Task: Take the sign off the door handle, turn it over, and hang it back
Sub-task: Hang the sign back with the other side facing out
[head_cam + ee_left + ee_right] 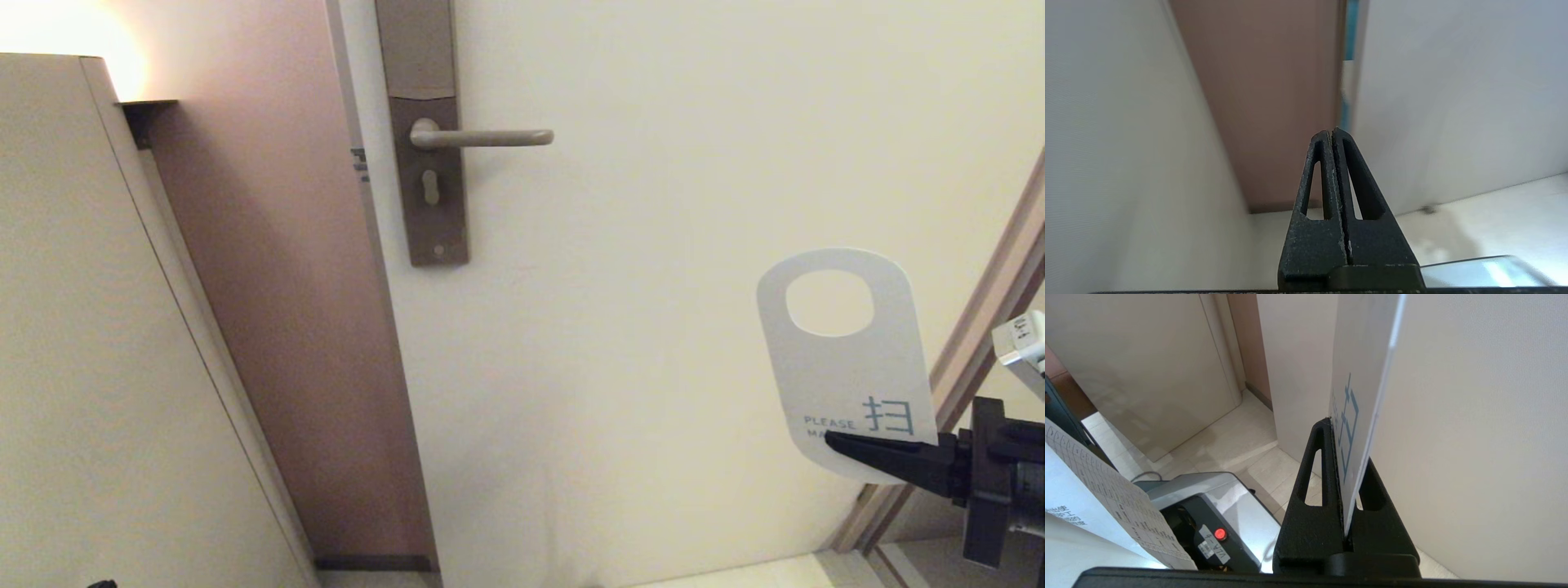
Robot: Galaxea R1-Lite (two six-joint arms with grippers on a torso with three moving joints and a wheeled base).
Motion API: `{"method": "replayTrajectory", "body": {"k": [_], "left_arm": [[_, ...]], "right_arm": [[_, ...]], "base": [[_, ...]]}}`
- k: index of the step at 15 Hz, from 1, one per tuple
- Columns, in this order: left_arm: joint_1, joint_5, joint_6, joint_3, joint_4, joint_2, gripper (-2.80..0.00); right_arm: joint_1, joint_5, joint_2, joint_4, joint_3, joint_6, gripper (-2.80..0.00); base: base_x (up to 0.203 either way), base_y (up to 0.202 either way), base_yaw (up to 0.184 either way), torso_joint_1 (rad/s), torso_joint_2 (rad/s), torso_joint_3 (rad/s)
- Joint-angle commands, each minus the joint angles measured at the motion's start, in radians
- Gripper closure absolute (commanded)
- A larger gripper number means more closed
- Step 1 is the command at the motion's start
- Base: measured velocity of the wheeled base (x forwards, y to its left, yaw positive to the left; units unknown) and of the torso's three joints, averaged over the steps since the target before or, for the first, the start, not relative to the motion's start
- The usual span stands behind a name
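The right gripper [833, 442] is clenched on the lower edge of the sign [849, 359], holding it upright with the white "PLEASE MAKE UP ROOM" face toward the head camera and the oval hole uppermost. The sign sits at about four o'clock from the door handle [482, 138], well apart from it. The lever juts level from its brown backplate [430, 212], bare. The left gripper [1332, 134] is pinched shut on nothing, held up in the air well above the floor.
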Motion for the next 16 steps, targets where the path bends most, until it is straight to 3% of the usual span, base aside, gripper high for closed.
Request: {"method": "replayTrajectory", "body": {"k": [1,5,8,10,13,16], "left_arm": [[0.0,0.019,0.039,0.0,0.005,-0.075,0.0],[-0.028,0.076,0.108,0.0,0.062,-0.126,0.0],[-0.067,0.137,0.198,0.0,0.067,-0.17,0.0],[-0.079,0.136,0.186,0.0,0.105,-0.193,0.0],[-0.076,0.088,0.103,0.0,0.17,-0.211,0.0],[-0.064,0.085,0.122,0.0,0.231,-0.253,0.0]], "right_arm": [[-0.002,0.003,-0.005,-0.002,0.001,-0.001,0.0],[-0.002,0.003,0.0,-0.002,0.009,-0.01,0.0],[-0.005,0.003,0.0,-0.002,0.014,-0.017,0.0],[-0.016,0.003,0.004,-0.002,0.018,-0.017,0.0],[-0.025,0.003,0.007,-0.002,0.031,-0.041,0.0],[-0.033,0.003,0.009,-0.002,0.052,-0.049,0.0]], "base": [[0.0,0.0,0.0,0.0,0.0,0.0],[0.0,0.0,0.0,0.0,0.0,0.0],[0.0,0.0,0.0,0.0,0.0,0.0],[0.0,0.0,0.0,0.0,0.0,0.0],[0.0,0.0,0.0,0.0,0.0,0.0],[0.0,0.0,0.0,0.0,0.0,0.0]]}}
